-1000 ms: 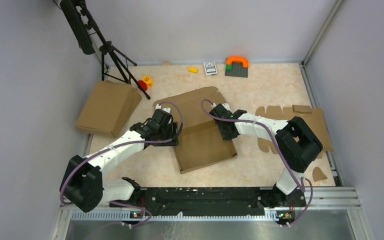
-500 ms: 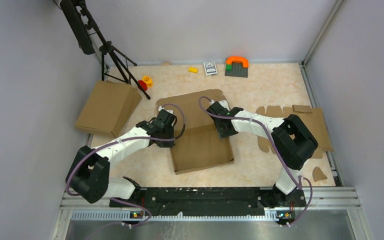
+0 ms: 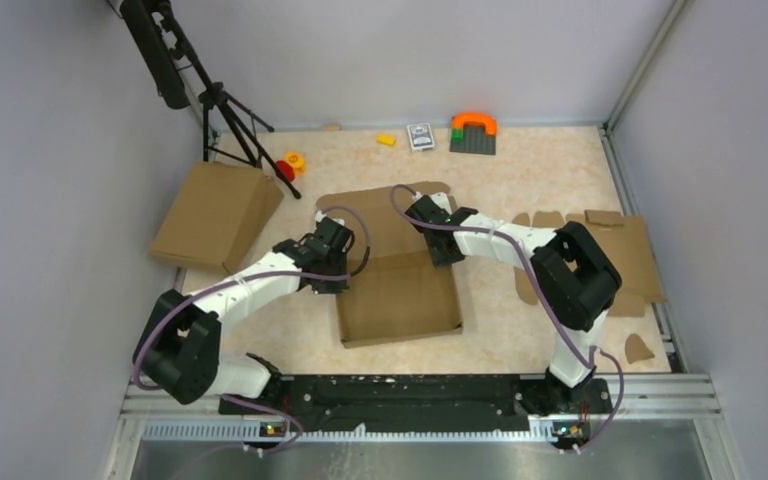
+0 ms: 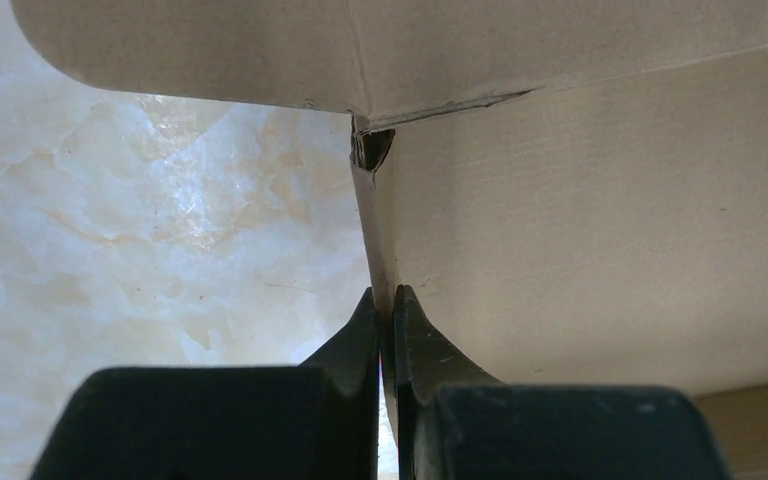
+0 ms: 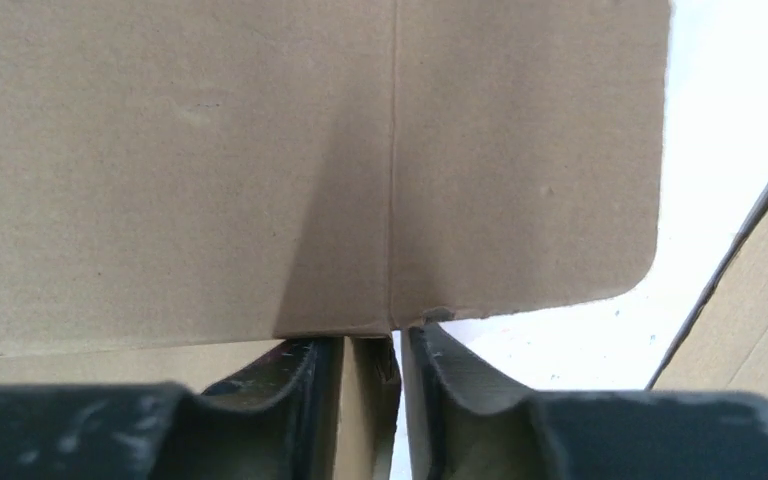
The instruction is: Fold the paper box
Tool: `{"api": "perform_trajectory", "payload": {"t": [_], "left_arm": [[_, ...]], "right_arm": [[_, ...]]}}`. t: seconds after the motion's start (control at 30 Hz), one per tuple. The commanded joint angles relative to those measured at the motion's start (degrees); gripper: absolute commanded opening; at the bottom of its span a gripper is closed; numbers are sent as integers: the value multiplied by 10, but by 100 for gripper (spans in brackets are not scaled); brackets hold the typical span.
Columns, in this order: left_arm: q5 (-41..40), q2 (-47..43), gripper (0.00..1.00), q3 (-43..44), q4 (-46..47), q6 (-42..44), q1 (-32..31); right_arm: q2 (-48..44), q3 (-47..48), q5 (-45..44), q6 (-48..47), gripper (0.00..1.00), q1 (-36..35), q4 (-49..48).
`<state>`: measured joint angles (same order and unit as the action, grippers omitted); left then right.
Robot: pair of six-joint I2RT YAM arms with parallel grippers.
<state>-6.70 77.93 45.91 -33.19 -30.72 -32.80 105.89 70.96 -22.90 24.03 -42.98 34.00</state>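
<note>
- While held at the far-left corner, the paper box is sitting mid-table as a shallow open tray, with its lid panel lying flat on the far side.
- Left gripper is pinching the tray's left wall near the far corner, with its fingers nearly together on the thin cardboard edge.
- Right gripper is standing slightly open around the right wall at the far corner, with only a narrow gap showing beside the cardboard.
- Bare tabletop is lying open along the tray's near edge and its near-left side.
- Closed brown box is resting well apart at left, just beside the tripod legs.
- Flat notched cardboard blank is lying along the right table edge, partly under the right arm.
- Small things are sitting along the far wall, all well apart from the lid panel: orange-topped grey brick, card deck and yellow piece.
</note>
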Motion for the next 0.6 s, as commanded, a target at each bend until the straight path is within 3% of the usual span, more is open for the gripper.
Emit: {"api": "perform_trajectory", "payload": {"t": [0.0, 0.17, 0.33, 0.43, 0.57], "left_arm": [[0, 3, 0, 23, 1, 17, -4], [-11, 4, 0, 26, -1, 15, -5], [-5, 10, 0, 25, 4, 1, -4], [2, 15, 0, 21, 12, -9, -5], [-10, 15, 0, 20, 10, -22, -5]], "right_arm": [[-11, 1, -22, -23, 32, -5, 1], [-22, -1, 6, -21, 41, -5, 18], [-85, -67, 57, -8, 54, -9, -6], [-109, -90, 67, 2, 56, -19, -3], [-93, -82, 17, 28, 57, -52, 48]]}}
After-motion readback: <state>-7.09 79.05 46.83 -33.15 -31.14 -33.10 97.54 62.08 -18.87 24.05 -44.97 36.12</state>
